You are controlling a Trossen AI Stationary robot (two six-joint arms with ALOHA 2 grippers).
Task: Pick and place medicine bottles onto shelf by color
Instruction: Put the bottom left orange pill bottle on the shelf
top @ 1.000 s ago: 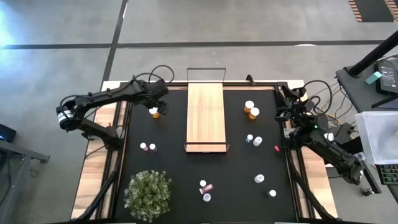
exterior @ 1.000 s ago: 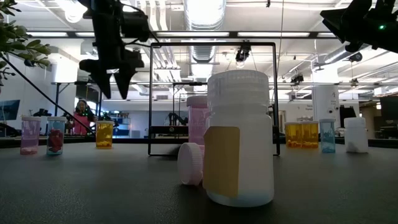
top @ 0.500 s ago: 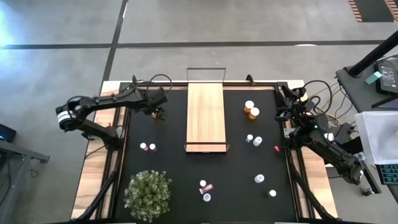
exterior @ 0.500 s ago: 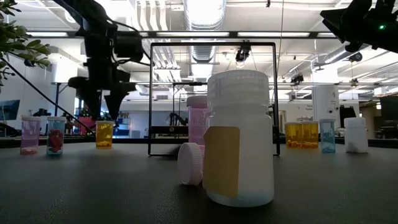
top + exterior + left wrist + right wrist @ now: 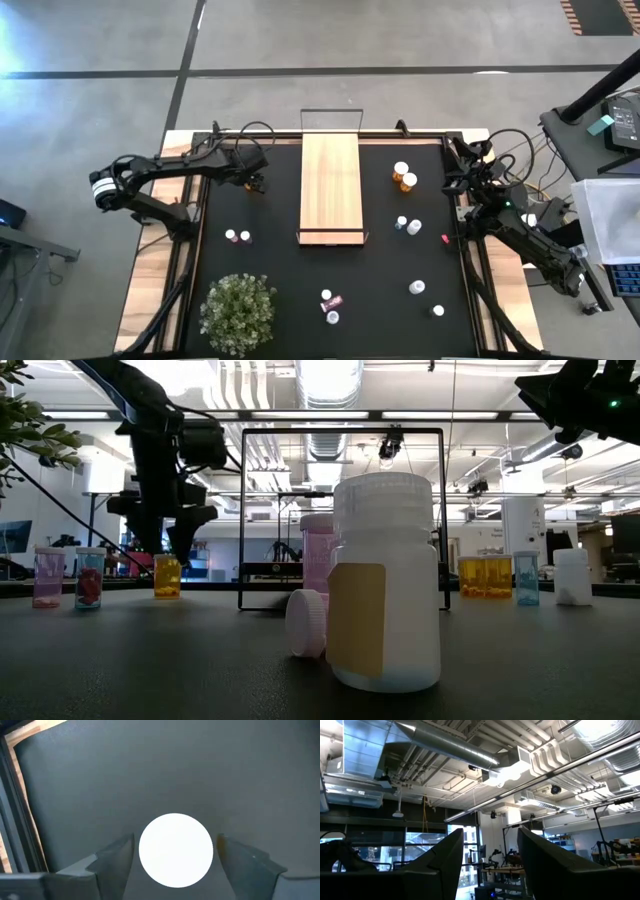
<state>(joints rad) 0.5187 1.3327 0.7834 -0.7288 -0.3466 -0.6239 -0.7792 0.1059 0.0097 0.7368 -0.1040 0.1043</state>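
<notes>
While the wooden shelf (image 5: 331,187) is bare at the counter's (image 5: 300,290) centre, the left gripper (image 5: 168,550) hangs open-fingered directly over the orange bottle (image 5: 167,576), just left of the shelf. Next it should lower and close. The right gripper (image 5: 487,865) waits open.

Light wood shelf (image 5: 331,186) w/ wire rails, matt black mat (image 5: 270,260).

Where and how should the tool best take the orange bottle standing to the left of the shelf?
Grip the orange bottle around its round white cap, coming straight down from above. It stands upright, and the open left tool already straddles the cap with room on both sides.
</notes>
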